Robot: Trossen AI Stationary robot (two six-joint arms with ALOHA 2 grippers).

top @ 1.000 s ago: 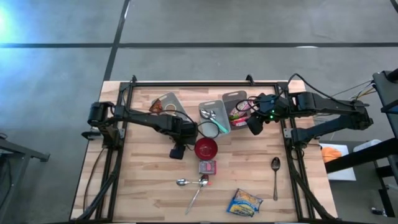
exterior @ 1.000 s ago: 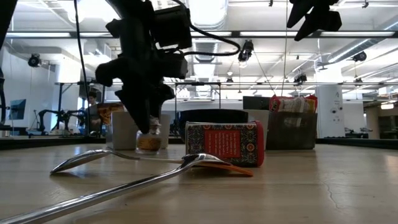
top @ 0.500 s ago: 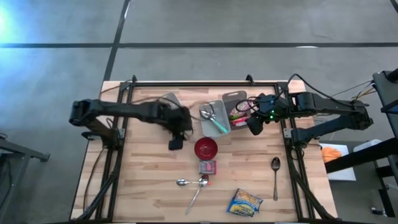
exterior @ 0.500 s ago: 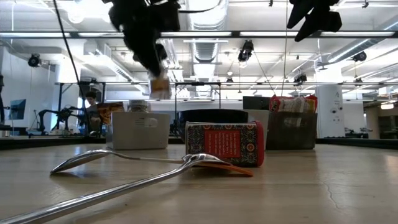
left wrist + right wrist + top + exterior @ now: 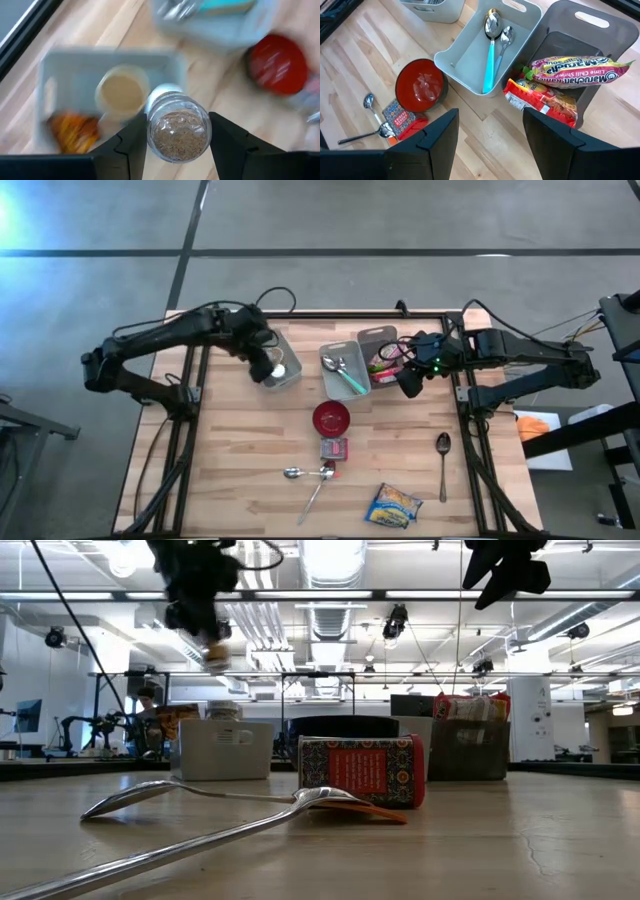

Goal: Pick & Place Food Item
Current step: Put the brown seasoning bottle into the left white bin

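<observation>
A small glass spice jar (image 5: 177,129), filled with tan grains and capped in white, sits in my left gripper (image 5: 177,145), which is shut on it. In the high view this gripper (image 5: 266,366) hovers over the left grey bin (image 5: 288,346) at the table's far left. That bin (image 5: 65,70) holds a beige-lidded jar (image 5: 121,90) and an orange packet (image 5: 72,131). The low view shows the spice jar (image 5: 215,654) high above the table. My right gripper (image 5: 490,145) hangs open and empty above the table's far right (image 5: 408,385). My left gripper pinches the spice jar's glass sides (image 5: 153,134) between its two fingers. The fingers slant down from above. The jar is lifted clear, hanging over the left grey bin, its white cap (image 5: 161,95) showing just past the glass body.
A light grey bin (image 5: 345,370) with spoons and a dark bin (image 5: 382,352) with noodle packets stand at the far middle. A red bowl (image 5: 331,418), a red box (image 5: 333,448), spoons (image 5: 310,476) (image 5: 442,450) and a noodle packet (image 5: 393,505) lie nearer.
My left gripper has risen from the table beside the red bowl, carrying the spice jar lifted clear. It has swung toward the far left, over the left grey bin, and has rolled on the way.
</observation>
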